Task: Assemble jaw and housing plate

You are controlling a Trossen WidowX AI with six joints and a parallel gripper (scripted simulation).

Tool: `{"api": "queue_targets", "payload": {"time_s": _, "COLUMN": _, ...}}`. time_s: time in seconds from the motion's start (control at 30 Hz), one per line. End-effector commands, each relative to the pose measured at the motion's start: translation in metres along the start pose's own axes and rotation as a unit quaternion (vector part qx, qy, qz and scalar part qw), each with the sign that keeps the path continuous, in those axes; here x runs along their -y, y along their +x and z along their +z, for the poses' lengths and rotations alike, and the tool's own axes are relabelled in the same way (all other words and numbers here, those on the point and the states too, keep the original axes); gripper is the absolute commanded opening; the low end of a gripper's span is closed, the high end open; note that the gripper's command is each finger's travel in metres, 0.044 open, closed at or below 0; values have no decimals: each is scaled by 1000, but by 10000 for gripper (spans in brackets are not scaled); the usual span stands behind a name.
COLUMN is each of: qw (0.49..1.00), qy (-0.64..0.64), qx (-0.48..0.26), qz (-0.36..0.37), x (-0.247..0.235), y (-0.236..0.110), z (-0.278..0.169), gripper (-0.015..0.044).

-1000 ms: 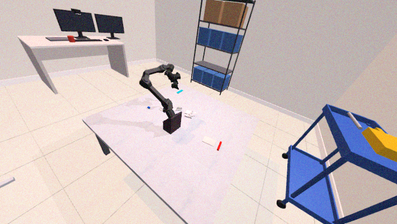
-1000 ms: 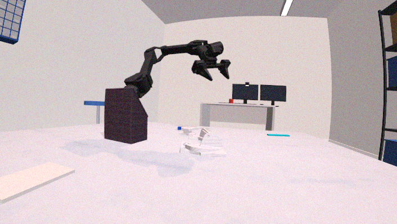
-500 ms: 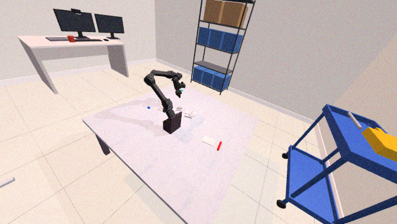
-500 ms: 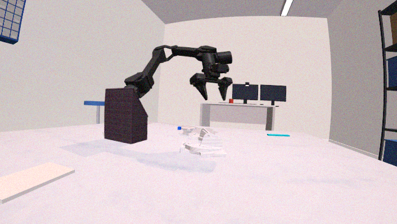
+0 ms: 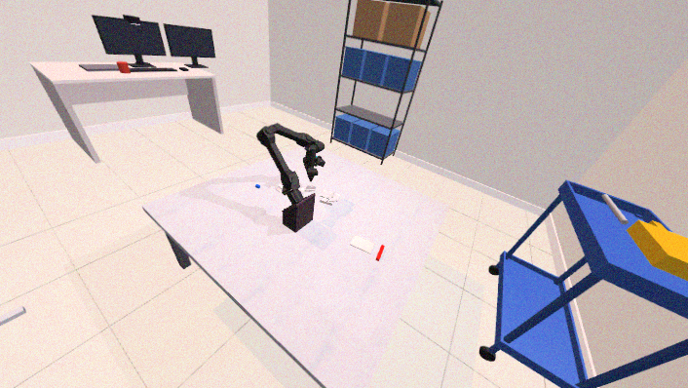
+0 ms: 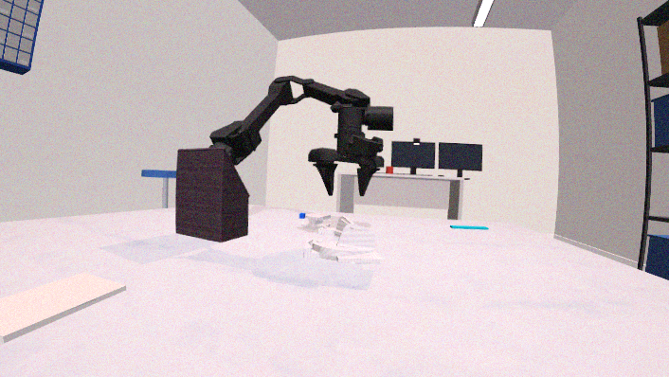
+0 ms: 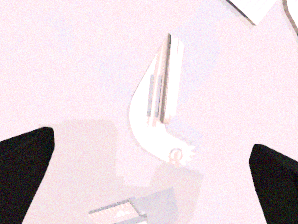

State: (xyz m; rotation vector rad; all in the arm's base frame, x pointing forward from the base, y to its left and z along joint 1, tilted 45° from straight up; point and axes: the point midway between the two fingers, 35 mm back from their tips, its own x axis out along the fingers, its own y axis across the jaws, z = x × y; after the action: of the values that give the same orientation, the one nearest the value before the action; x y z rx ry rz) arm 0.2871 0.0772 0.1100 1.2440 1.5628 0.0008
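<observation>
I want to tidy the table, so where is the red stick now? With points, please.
In the top view, the red stick [image 5: 380, 252] lies on the table, just right of the flat pale board [image 5: 362, 244] [image 6: 62, 303].

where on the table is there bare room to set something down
Bare patches show between the cream plate and the white parts, and on the near side of the red stick. It is crowded under the open gripper, where the white parts lie close together.
</observation>
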Motion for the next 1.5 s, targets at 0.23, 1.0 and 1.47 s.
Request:
{"api": "queue_targets", "payload": {"time_s": 0.23, "qw": 1000, "qy": -3, "qx": -6, "qz": 2, "x": 1, "y": 42, "z": -2, "gripper": 440}}
{"api": "queue_targets", "payload": {"time_s": 1.0, "qw": 1000, "qy": -3, "qx": -6, "qz": 2, "x": 1, "y": 73, "z": -2, "gripper": 440}}
{"api": "queue_targets", "payload": {"time_s": 1.47, "qw": 1000, "qy": -3, "qx": -7, "qz": 3, "x": 1, "y": 92, "z": -3, "gripper": 440}}
